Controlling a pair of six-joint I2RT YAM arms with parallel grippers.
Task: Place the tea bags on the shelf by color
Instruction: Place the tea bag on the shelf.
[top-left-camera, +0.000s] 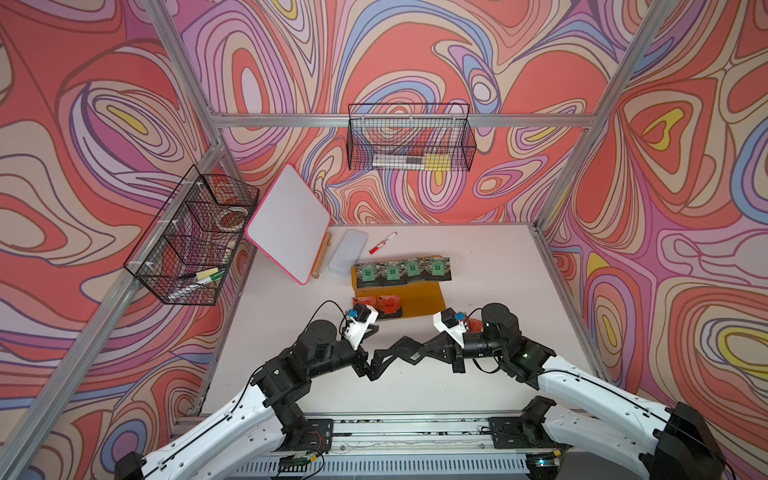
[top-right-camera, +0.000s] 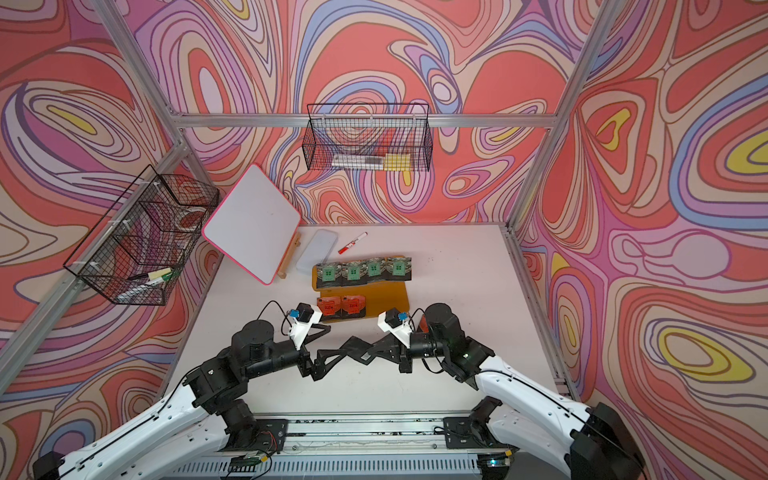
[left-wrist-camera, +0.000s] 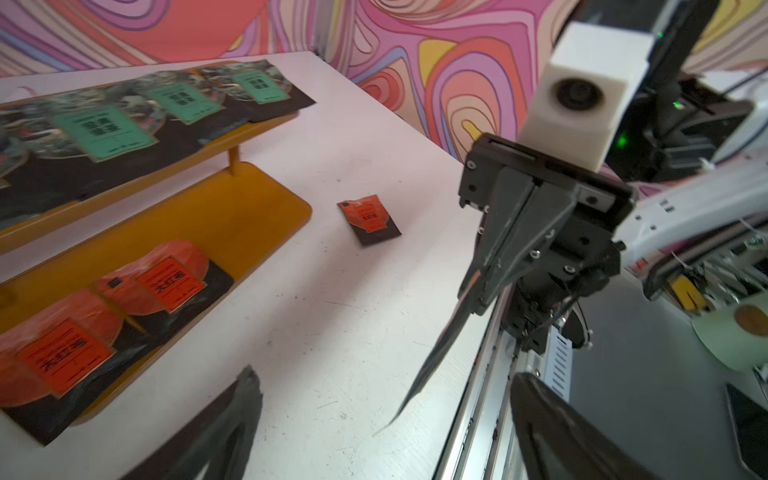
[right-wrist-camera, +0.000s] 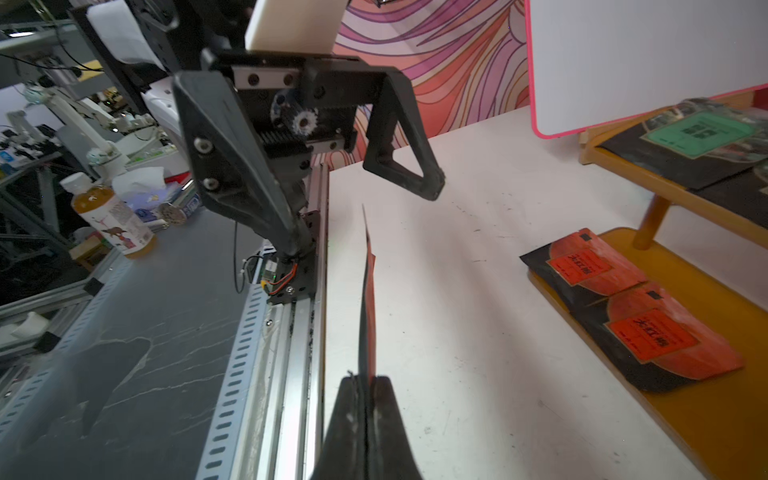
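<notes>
The shelf carries several green-labelled tea bags on its upper step and two orange tea bags on the left of its lower step. My right gripper is shut on another orange tea bag, held edge-on above the table in front of the shelf. Facing it, my left gripper stands wide open, its fingers on either side of that bag's free end without touching it. One more orange tea bag lies flat on the table right of the shelf, mostly hidden by my right arm in both top views.
A pink-edged whiteboard leans at the back left. A clear case and a red marker lie behind the shelf. Black wire baskets hang on the back wall and the left wall. A metal rail borders the table front.
</notes>
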